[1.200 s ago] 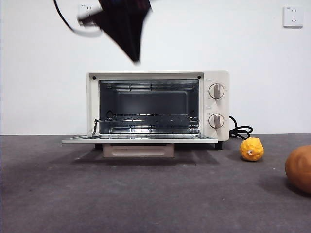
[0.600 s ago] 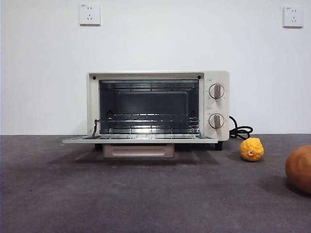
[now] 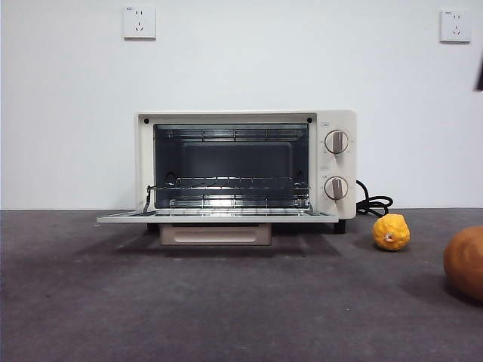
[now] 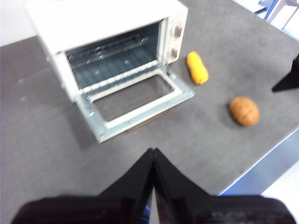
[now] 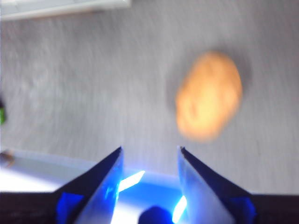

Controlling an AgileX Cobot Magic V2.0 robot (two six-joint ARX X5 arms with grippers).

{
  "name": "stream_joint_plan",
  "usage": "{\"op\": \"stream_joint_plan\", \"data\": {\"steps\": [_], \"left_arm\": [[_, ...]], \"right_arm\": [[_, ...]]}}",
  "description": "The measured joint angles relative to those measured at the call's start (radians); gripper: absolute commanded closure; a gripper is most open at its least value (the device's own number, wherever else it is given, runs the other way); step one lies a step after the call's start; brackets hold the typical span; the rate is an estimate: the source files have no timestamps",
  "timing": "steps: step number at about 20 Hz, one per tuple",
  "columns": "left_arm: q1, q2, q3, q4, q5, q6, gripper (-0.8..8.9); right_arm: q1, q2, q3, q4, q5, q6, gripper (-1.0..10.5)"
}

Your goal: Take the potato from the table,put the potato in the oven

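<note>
The potato (image 3: 464, 262), a brownish-orange lump, lies on the dark grey table (image 3: 226, 302) at the far right, half cut off by the picture's edge. The cream-white oven (image 3: 245, 166) stands at the back with its door (image 3: 217, 216) folded down and its wire rack bare. High above the table's front, my left gripper (image 4: 153, 153) is shut on nothing; from there the oven (image 4: 107, 28) and the potato (image 4: 244, 111) show far below. My right gripper (image 5: 149, 149) hangs open over the table, with the blurred potato (image 5: 209, 95) just beyond its fingertips and to one side, untouched.
A smaller bumpy yellow fruit (image 3: 391, 231) lies between the oven and the potato, by the oven's black cord (image 3: 373, 204). A black tip of an arm (image 3: 479, 75) shows at the right edge of the front view. The table's edge (image 4: 261, 163) runs close to the potato.
The dark arm that hung above the oven a second ago has left the front view. A small black tip has come in at the upper right edge. Oven, fruit and potato have not moved.
</note>
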Motion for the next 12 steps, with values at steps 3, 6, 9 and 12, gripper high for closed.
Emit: {"op": "stream_joint_plan", "data": {"steps": [3,6,9,12], "left_arm": [[0.000,-0.066,-0.094,-0.002,-0.057,-0.020,8.20],[0.000,-0.111,-0.172,-0.002,-0.087,-0.039,8.20],[0.000,-0.130,-0.215,-0.005,-0.087,-0.056,8.20],[0.000,-0.137,-0.217,-0.002,-0.087,-0.066,8.20]], "right_arm": [[0.034,0.003,-0.006,0.033,0.075,0.068,7.5],[0.051,0.013,-0.006,0.032,0.148,0.127,7.3],[0.059,0.056,-0.006,0.015,0.158,0.174,5.5],[0.085,0.163,-0.006,0.022,0.159,0.228,3.7]]}}
